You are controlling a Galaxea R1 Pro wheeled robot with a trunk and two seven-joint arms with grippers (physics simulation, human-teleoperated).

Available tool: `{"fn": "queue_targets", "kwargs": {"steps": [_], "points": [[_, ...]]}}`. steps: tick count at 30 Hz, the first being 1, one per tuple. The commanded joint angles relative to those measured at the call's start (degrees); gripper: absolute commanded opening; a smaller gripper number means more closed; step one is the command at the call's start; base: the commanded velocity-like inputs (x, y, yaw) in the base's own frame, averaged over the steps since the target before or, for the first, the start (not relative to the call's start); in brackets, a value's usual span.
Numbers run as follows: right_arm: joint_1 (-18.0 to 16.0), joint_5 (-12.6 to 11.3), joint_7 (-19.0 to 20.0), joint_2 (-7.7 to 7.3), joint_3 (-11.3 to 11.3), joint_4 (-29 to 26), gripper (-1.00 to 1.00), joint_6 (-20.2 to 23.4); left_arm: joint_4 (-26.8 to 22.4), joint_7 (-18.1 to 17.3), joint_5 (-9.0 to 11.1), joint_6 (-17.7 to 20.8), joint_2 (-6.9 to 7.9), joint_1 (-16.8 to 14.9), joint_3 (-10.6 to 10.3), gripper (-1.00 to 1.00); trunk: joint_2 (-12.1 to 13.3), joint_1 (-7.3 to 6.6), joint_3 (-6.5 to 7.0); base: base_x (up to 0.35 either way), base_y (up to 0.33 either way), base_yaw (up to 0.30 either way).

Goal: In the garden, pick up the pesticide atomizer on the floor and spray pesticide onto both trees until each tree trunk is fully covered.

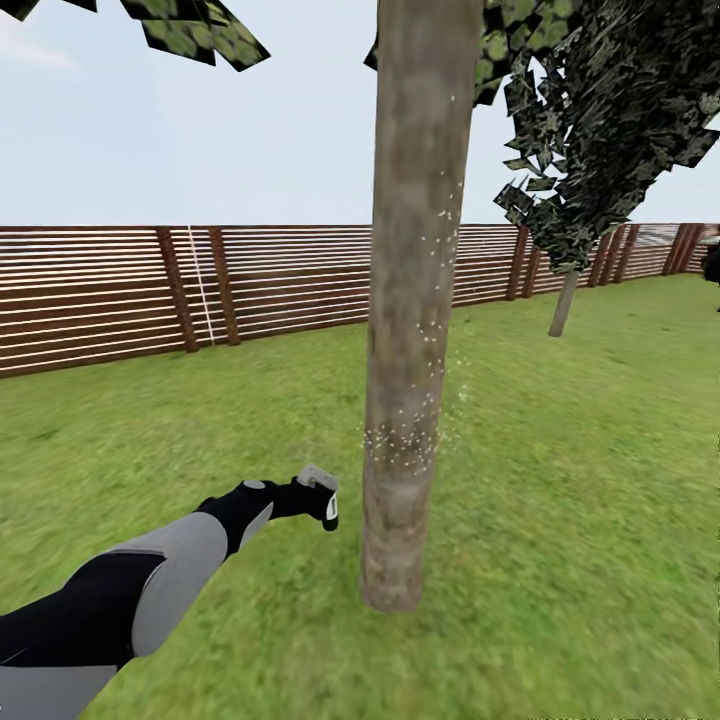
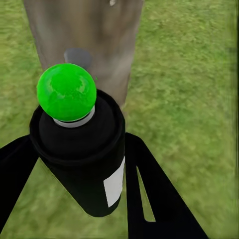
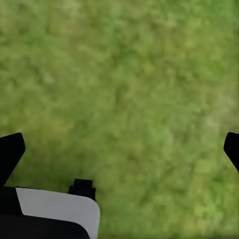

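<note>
The left arm reaches forward and slightly up, forearm nearly straight, wrist level. Its left end effector (image 1: 322, 497) has both dark fingers (image 2: 149, 194) closed around a bottle between them. The right end effector (image 3: 119, 144) points down at grass, fingertips spread wide apart.

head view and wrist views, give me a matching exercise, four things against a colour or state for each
Things:
1. atomizer top
2. tree trunk
3. left pincer
4. right pincer

Colour or state:
A. open over grass
B. bright green
C. shut on the atomizer
D. speckled with white droplets

Pairs: 1-B, 2-D, 3-C, 4-A
</note>
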Motion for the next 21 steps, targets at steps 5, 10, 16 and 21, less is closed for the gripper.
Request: {"fn": "queue_targets", "kwargs": {"steps": [5, 10, 16, 21], "points": [[0.0, 0.0, 0.0, -0.24, -0.1, 0.0, 1.0, -0.1, -3.6, 0.2, 0.1, 6.3, -2.85, 0.0, -0.4, -1.0, 0.0, 0.0, 0.0, 0.003, 0.011, -0.018], [0.0, 0.1, 0.0, -0.26, -0.1, 0.0, 1.0, -0.2, -10.5, 0.2, 0.2, 14.1, -3.35, 0.0, -0.5, -1.0, 0.0, 0.0, 0.0, 0.0, 0.0, 0.0], [0.0, 0.2, 0.0, -0.26, -0.1, 0.0, 1.0, -0.2, -24.7, 0.0, 5.0, 31.5, -3.44, 0.0, -0.5, -1.0, 0.0, 0.0, 0.0, 0.0, 0.0, 0.0], [0.0, 0.2, 0.0, -0.23, -0.1, 0.0, 1.0, -0.2, -41.3, 0.0, 5.1, 50.8, -3.86, 0.0, -0.8, -1.0, 0.0, 0.0, 0.0, 0.0, 0.0, 0.0]]}}
